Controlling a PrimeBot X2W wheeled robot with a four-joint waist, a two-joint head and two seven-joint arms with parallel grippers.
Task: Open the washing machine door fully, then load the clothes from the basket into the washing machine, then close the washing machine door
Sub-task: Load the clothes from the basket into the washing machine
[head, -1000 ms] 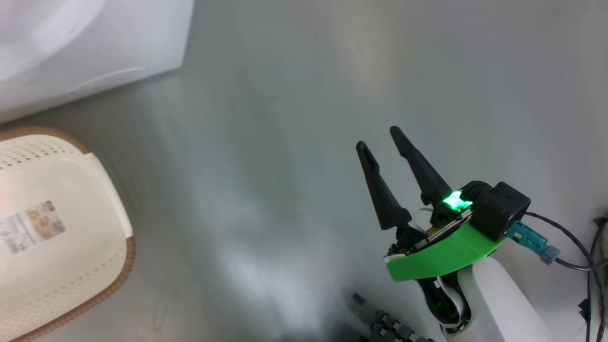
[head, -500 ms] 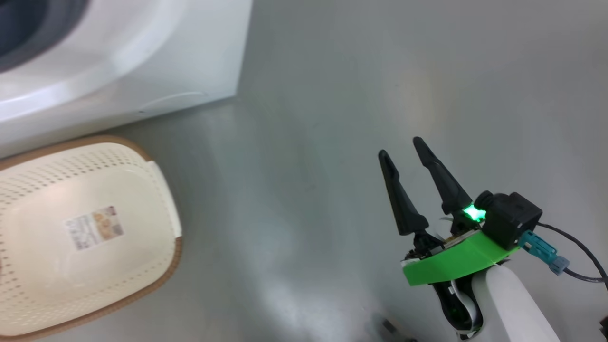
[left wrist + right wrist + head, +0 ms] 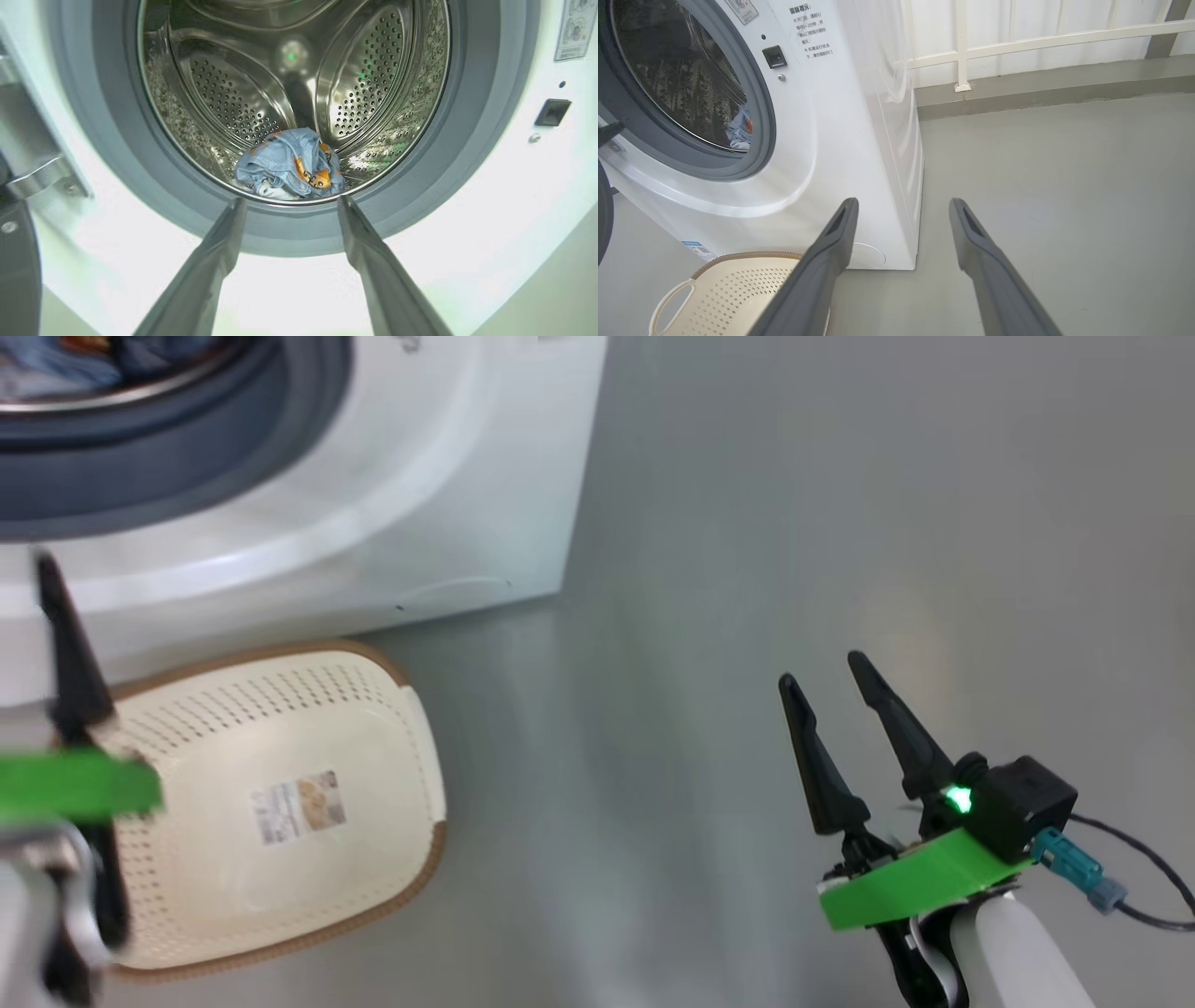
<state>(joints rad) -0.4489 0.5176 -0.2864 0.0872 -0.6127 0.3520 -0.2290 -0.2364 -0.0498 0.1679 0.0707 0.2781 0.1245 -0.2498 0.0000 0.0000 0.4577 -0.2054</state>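
The washing machine point(image 3: 448, 476) stands at the upper left with its round opening uncovered. The clothes point(image 3: 289, 163), a blue bundle with orange figures, lie at the bottom of the steel drum point(image 3: 224, 93); they also peek out as clothes point(image 3: 740, 128). The washing machine door point(image 3: 14, 266) hangs open at the left on its metal hinge point(image 3: 39, 177). The basket point(image 3: 280, 709) sits on the floor before the machine, with a paper label on its bottom. My left gripper point(image 3: 290, 201) is open, pointing at the drum's mouth; one of its fingers point(image 3: 70, 663) rises blurred at the far left. My right gripper point(image 3: 823, 672) is open over bare floor.
Grey floor point(image 3: 747, 523) stretches to the right of the machine. A white railing point(image 3: 1017, 42) and a low kerb run along the back. A cable point(image 3: 1130, 896) trails from my right wrist at the lower right.
The head camera has swung, so the whole picture has slid right and down. The drum opening and my left gripper have come into it. Both grippers stay open.
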